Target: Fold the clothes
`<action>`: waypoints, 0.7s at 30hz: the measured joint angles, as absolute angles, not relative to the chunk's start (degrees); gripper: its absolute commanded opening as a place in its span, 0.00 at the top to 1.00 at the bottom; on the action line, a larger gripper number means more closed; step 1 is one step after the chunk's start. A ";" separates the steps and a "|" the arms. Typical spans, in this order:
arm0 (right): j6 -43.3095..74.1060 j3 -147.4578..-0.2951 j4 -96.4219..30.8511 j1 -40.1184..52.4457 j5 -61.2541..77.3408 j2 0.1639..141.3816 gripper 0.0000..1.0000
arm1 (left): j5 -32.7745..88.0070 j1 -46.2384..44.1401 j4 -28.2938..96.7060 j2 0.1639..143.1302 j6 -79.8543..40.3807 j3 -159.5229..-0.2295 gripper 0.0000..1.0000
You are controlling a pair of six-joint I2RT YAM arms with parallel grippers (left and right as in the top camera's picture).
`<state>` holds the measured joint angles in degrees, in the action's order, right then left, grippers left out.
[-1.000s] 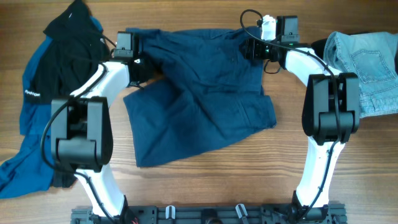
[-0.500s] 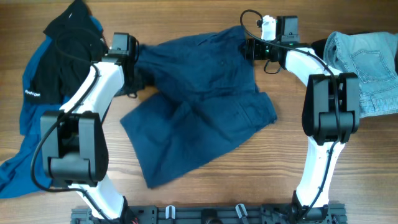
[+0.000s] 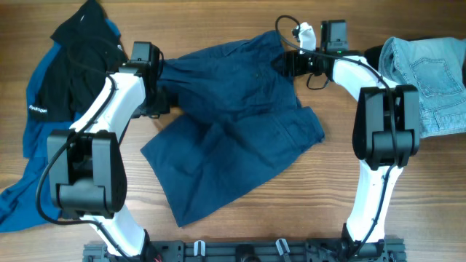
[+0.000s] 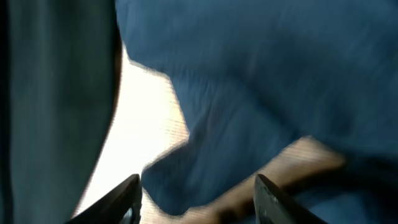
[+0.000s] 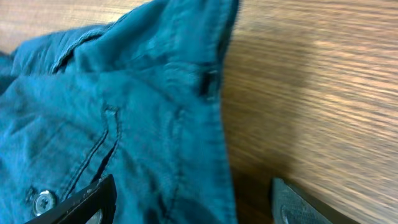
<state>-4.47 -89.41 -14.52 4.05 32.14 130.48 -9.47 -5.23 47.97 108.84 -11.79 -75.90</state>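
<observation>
Two pairs of fingers are shown spread at the far edge of the navy shorts (image 3: pixel 233 124), which lie rumpled and skewed at the middle of the desk (image 3: pixel 306 211), between a black-and-blue jacket (image 3: pixel 65 80) at the left and jeans (image 3: pixel 426 80) at the right. The step in hand is judged to be the laying-out that precedes the first fold. The left fingers (image 4: pixel 127 199) are parted just beside a loose fold of cloth, with nothing pinched. Between the right fingers (image 5: pixel 93 196), also parted, the waistband (image 5: pixel 214 81) edge is seen, ungripped. A pinch at each far corner and a taut outward pull are called for next.
</observation>
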 measured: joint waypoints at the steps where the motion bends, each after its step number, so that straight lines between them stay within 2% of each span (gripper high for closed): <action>1: -4.91 -89.41 -14.59 4.47 31.99 130.47 0.21 | -9.85 -5.23 45.58 108.84 -11.64 -75.85 0.51; 4: -5.98 -89.43 -14.55 5.98 30.50 130.47 0.21 | -10.92 -5.23 40.58 108.84 -11.35 -75.85 0.60; 5: -6.22 -89.43 -14.52 6.46 29.82 130.41 0.23 | -11.09 -5.23 39.79 108.84 -11.35 -75.85 0.77; 6: -6.37 -89.43 -14.57 6.85 28.95 130.32 0.30 | -11.18 -5.23 39.09 108.84 -11.38 -75.85 0.96; 7: -6.48 -89.43 -14.55 7.27 27.75 130.23 0.59 | -11.27 -5.23 38.74 108.84 -11.79 -75.85 0.96; 8: -6.72 -89.43 -14.44 7.55 26.44 130.21 0.77 | -11.09 -5.23 38.85 108.84 -12.21 -75.85 0.96; 10: -6.98 -89.43 -14.04 7.73 24.80 130.21 0.88 | -8.54 -5.23 40.51 108.84 -12.86 -75.85 0.96; 14: -6.52 -89.43 -11.44 7.70 23.05 130.21 0.90 | -1.74 -6.00 47.27 108.84 -14.09 -75.85 0.96; 21: -6.09 -89.41 -3.73 9.87 22.76 130.19 0.92 | 0.27 -8.73 46.68 108.84 -14.50 -75.85 0.96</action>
<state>-6.09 -89.41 -3.73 9.87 22.76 130.19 0.27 -8.73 46.68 108.84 -14.50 -75.85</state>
